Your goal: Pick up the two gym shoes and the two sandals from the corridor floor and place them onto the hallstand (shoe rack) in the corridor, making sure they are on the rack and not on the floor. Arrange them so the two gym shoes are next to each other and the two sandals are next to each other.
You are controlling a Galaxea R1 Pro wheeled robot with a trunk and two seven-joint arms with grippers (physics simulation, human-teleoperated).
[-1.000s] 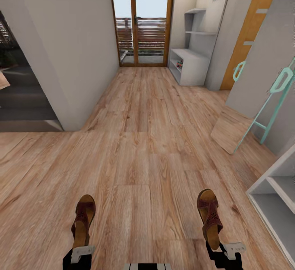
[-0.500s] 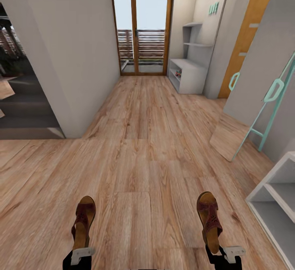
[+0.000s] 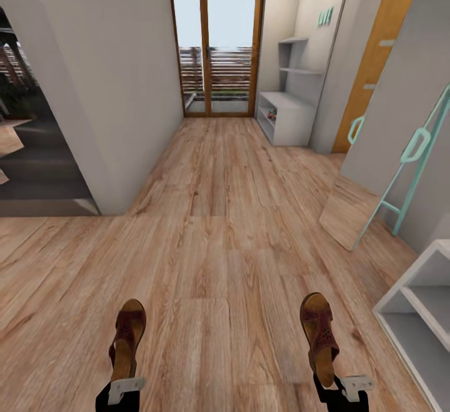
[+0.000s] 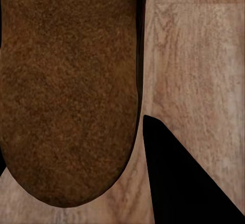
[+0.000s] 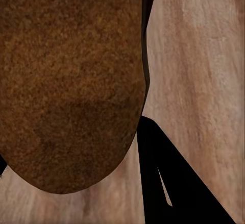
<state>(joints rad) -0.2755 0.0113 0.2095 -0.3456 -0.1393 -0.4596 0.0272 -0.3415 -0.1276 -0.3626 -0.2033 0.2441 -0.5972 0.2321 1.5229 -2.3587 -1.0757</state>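
Observation:
Two dark brown sandals hang low over the corridor floor [image 3: 219, 224], one in each gripper. My left gripper [image 3: 123, 379] is shut on the heel of the left sandal [image 3: 127, 334]. My right gripper [image 3: 329, 379] is shut on the heel of the right sandal [image 3: 319, 327]. The left wrist view looks at a brown sandal sole [image 4: 66, 91] beside a dark finger [image 4: 178, 183]; the right wrist view has a like sole [image 5: 66, 81] and finger [image 5: 168, 183]. The pale hallstand [image 3: 289, 121] stands far down the corridor on the right. A small colourful item [image 3: 272, 114] lies in its low shelf, too small to identify.
Plain white low shelving [image 3: 419, 312] sits close on my right. A teal-framed mirror [image 3: 375, 180] leans on the right wall, with an orange door [image 3: 375, 55] beyond. A grey wall corner [image 3: 106, 87] juts in on the left. A glass door [image 3: 215, 43] ends the corridor.
The whole view has shifted, so the camera moved: the far door and hallstand sit lower in the picture, and the white shelving has slid slightly lower. Both sandals stay held as before.

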